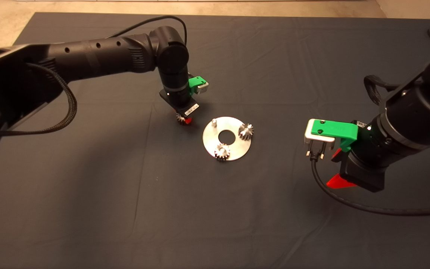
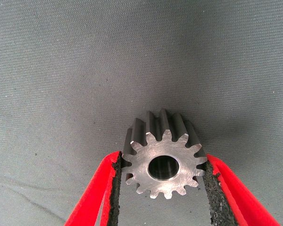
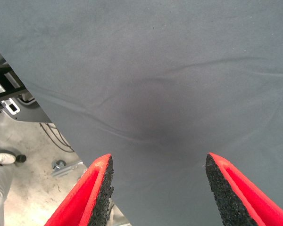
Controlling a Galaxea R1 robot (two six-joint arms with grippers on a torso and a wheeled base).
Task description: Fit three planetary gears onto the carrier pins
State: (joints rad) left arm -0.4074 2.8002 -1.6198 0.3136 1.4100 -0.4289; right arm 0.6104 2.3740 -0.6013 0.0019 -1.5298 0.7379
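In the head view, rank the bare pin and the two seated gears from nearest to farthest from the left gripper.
From the left gripper, holding a gear:
1. Bare pin, on the disc's near side.
2. Front gear, on its lower edge.
3. Right gear, on its far side.

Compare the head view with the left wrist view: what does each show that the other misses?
Only the head view shows two planetary gears seated on the disc, one bare pin, and the right gripper waiting aside. Only the left wrist view shows both pads pressing the third gear's teeth. Both show the left gripper holding that gear above the mat.
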